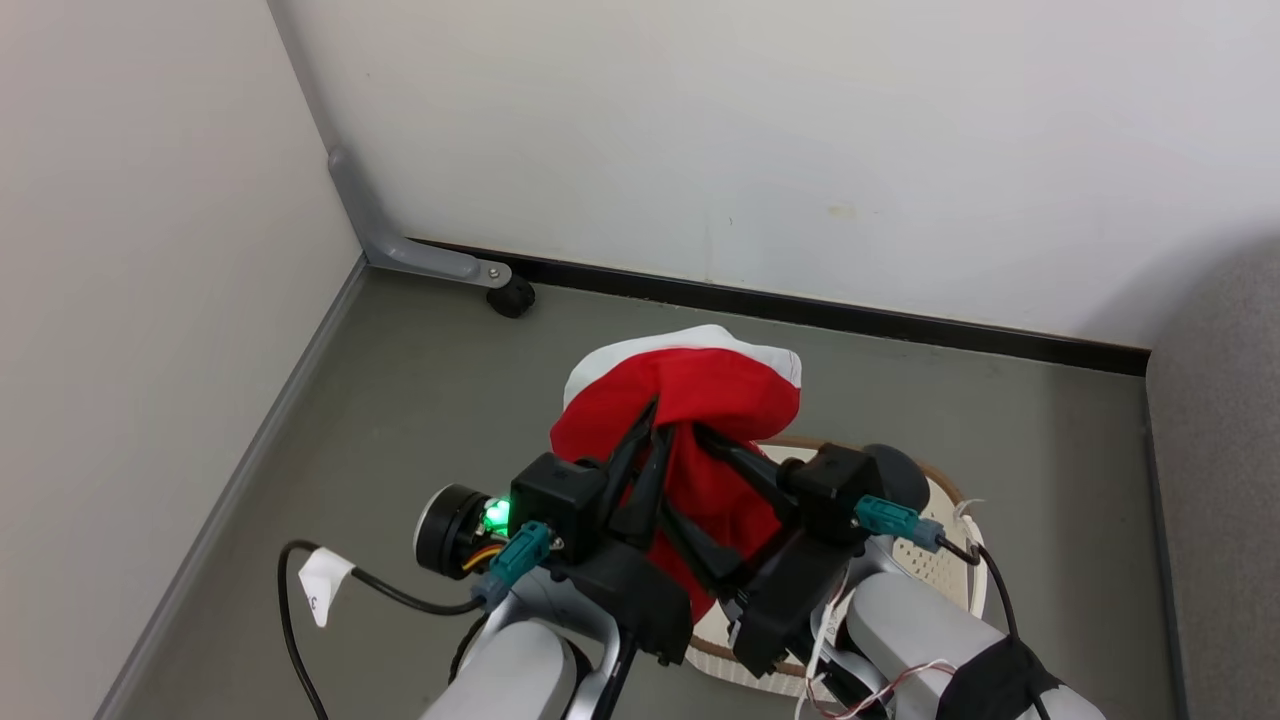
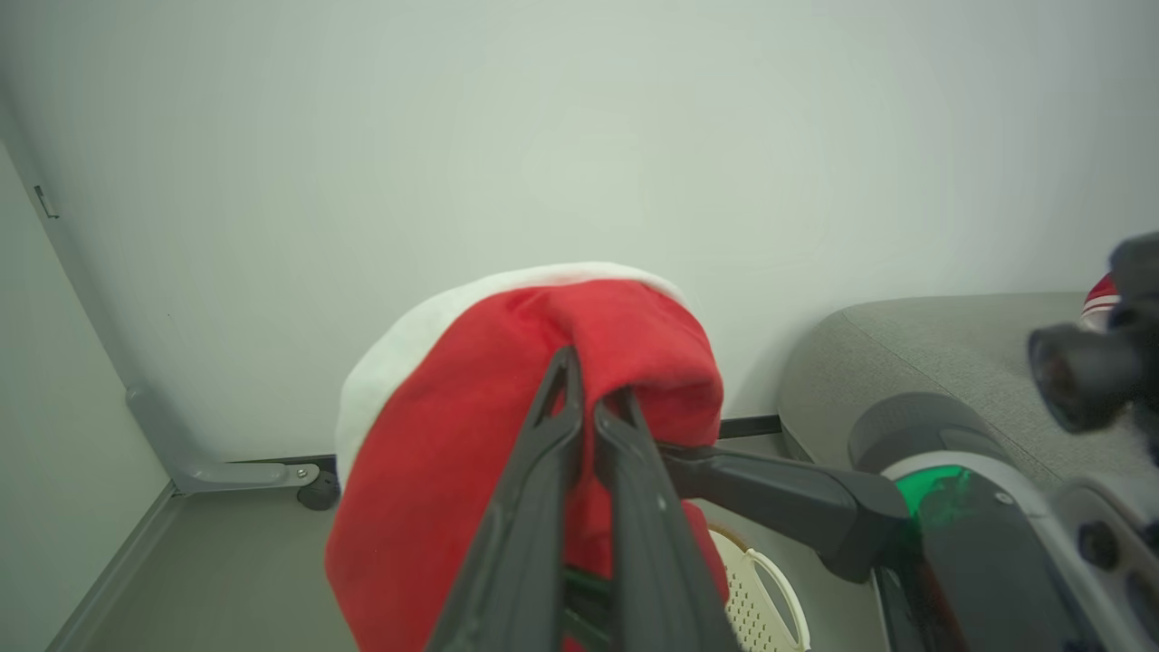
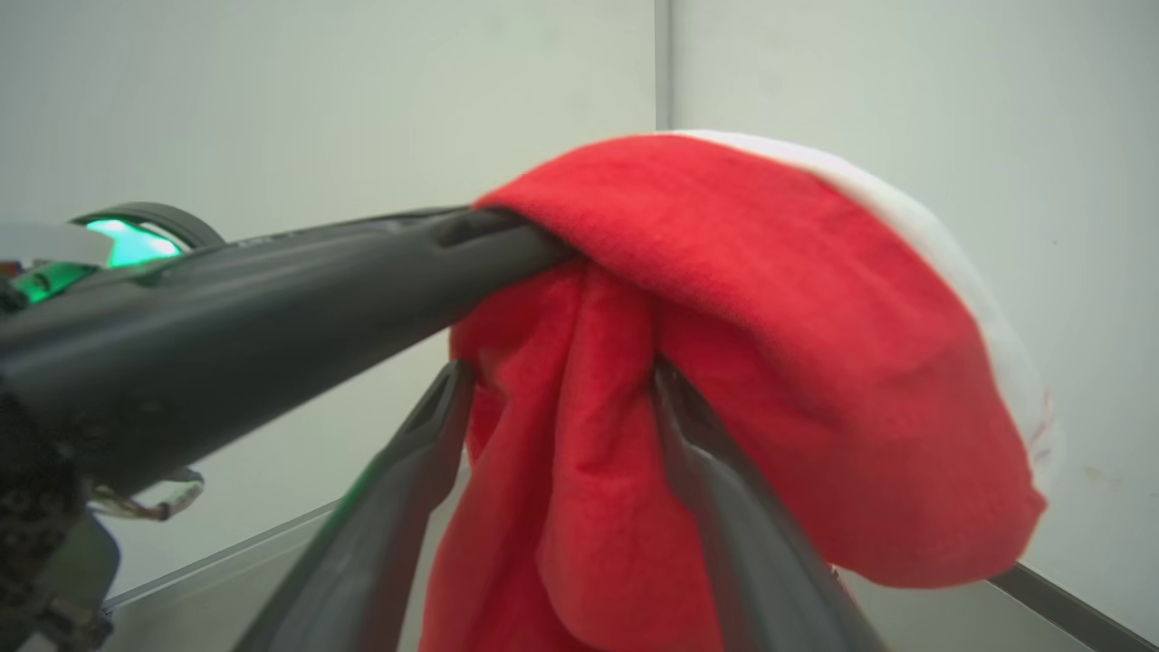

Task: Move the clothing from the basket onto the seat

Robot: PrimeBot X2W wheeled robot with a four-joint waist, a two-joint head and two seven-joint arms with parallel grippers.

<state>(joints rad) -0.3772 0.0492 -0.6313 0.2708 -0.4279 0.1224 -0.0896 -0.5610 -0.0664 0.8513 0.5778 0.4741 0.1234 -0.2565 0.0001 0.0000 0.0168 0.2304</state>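
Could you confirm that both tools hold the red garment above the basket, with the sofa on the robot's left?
No: the head view shows the sofa on the robot's right. Only the left tool holds the red garment above the basket.

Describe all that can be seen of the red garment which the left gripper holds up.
The clothing is soft red fabric, fleecy in look, with a white band along its upper edge. It hangs bunched and folded in the air above the basket, draped over the fingertips. The left gripper pinches it with fingers almost together; the right gripper has a thick fold between its open fingers. In the head view its lower end is hidden behind the grippers.
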